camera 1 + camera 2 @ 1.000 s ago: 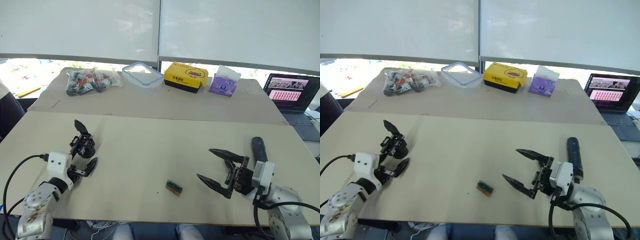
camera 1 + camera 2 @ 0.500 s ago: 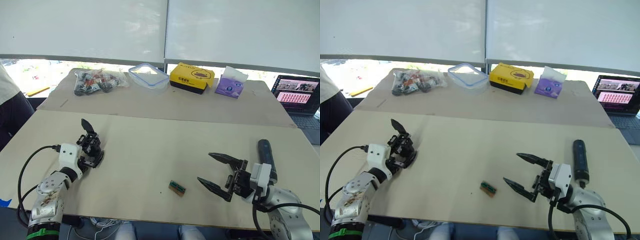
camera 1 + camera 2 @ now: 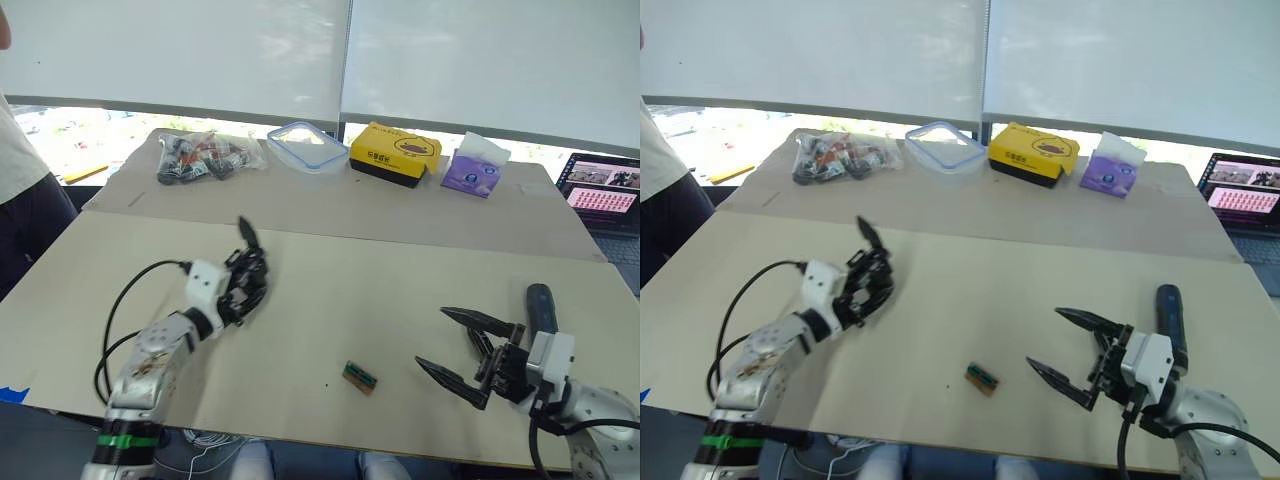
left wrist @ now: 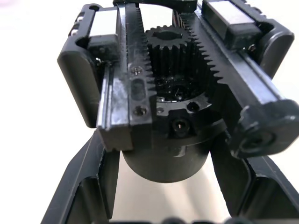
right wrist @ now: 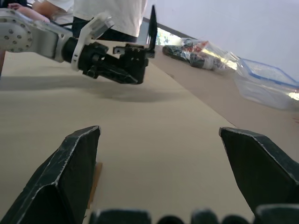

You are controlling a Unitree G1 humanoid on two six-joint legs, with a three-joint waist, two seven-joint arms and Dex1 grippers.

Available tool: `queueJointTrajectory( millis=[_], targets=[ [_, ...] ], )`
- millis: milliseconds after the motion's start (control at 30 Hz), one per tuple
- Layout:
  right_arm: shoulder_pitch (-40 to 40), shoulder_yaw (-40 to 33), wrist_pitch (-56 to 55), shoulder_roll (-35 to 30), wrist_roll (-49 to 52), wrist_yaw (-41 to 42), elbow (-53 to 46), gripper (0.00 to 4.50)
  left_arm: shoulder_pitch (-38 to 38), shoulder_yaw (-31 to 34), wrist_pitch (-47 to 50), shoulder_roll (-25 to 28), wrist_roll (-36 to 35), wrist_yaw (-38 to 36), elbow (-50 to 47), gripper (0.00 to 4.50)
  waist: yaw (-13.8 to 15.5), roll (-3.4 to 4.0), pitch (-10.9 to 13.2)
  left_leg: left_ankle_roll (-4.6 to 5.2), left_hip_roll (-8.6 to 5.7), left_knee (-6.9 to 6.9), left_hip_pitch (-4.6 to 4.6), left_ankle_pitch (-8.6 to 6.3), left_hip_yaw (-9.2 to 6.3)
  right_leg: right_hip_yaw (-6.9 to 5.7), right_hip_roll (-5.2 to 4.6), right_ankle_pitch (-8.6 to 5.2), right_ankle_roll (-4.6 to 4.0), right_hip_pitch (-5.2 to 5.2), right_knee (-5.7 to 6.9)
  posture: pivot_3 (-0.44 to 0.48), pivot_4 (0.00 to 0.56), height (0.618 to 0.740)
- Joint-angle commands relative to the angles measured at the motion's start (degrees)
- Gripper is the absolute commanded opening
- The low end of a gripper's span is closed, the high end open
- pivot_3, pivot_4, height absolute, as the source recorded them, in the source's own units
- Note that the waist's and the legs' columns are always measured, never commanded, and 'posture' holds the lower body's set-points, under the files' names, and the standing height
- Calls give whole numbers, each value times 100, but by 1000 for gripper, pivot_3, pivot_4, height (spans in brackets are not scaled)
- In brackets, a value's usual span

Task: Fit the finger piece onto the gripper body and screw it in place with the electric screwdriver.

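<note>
A: Starting nearest, what is the right end effector [image 3: 468,352] doing?

B: It hovers low at the near right of the surface [image 3: 330,300] with its fingers spread wide and nothing between them. The electric screwdriver [image 3: 540,306] lies just behind it on the surface, untouched. Left of it, near the front edge, sits a small green-and-brown block [image 3: 359,377].

A: And the gripper body?

B: The left end effector [image 3: 238,295] is clamped around the gripper body [image 3: 248,280] at the left of the surface. The left wrist view shows the round base sitting between the fingers, with the rack and gear exposed. One pointed finger [image 3: 244,232] stands up from it.

A: So how far along are we?

B: Early, I'd judge. The body is in hand, but no screw is being driven. I can't pick out a loose finger piece; it may be too small to tell. Fitting and screwing remain. Far back lie a bag of parts [image 3: 203,157], a clear container [image 3: 307,146], a yellow box [image 3: 394,153] and a laptop [image 3: 604,189].
</note>
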Motion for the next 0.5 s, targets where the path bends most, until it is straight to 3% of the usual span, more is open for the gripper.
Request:
queueJointTrajectory(
  millis=[33,233,500],
  targets=[
    [473,-250,-88,-20,180,56,-497,4500,-263,-452,-346,-161,272,-122,-135,2300,-25,12,-2,0,0,0,0,0,-2,0,2,-2,3,-2,1,0,150,740],
    [868,-360,-148,131,97,-141,-697,4500,-475,-1227,-869,-476,840,-272,366,2300,-107,10,3,0,-1,5,0,0,-9,1,2,-5,8,-2,2,0,150,740],
    [896,-592,-264,129,79,-172,-624,4500,-412,-1598,-725,-887,1012,-306,556,2300,-115,9,5,-1,-9,7,-3,-1,-11,0,-4,-5,8,0,-2,0,150,740]
  ],
)
